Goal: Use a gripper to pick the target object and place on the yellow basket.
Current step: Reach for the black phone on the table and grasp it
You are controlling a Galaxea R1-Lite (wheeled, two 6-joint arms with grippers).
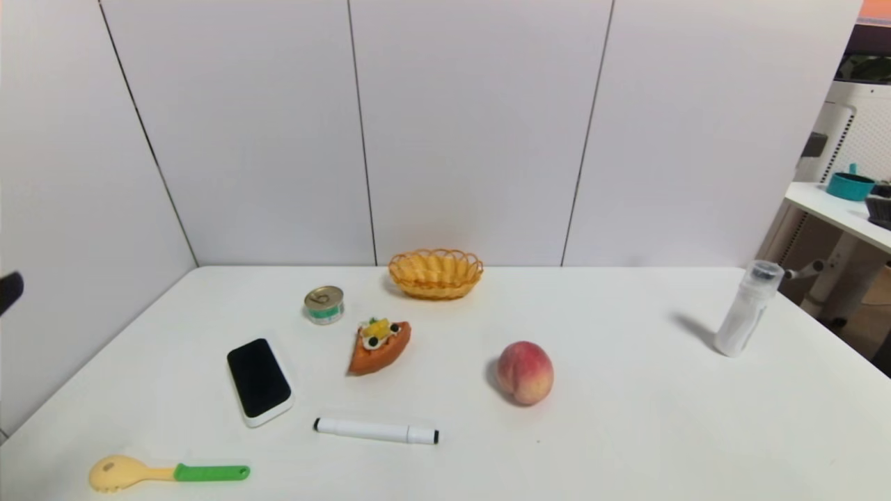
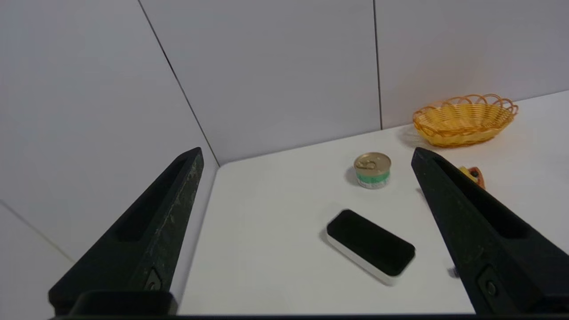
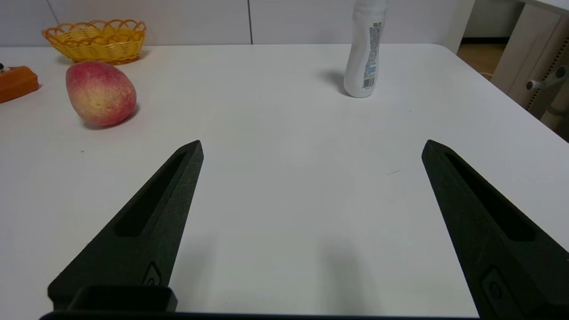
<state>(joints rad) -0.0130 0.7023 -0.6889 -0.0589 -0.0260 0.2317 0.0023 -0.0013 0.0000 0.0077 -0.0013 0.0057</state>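
Observation:
The phone-like slab (image 1: 259, 380) (image 2: 370, 246), black face and white rim, lies flat on the left part of the white table. The yellow wicker basket (image 1: 436, 273) (image 2: 465, 119) (image 3: 95, 39) stands empty at the back middle, by the wall. My left gripper (image 2: 306, 155) is open with nothing between its fingers, up off the table's left side, short of the slab; only a dark tip (image 1: 10, 291) shows at the head view's left edge. My right gripper (image 3: 311, 146) is open and empty, low over bare table on the right side, outside the head view.
A green-labelled tin can (image 1: 324, 305) and a toy tart slice (image 1: 379, 346) sit between slab and basket. A peach (image 1: 525, 372), a white marker (image 1: 376, 431), a yellow-green spoon (image 1: 166, 474) and a white bottle (image 1: 747, 308) also stand on the table (image 1: 626, 431). Walls close the back and left.

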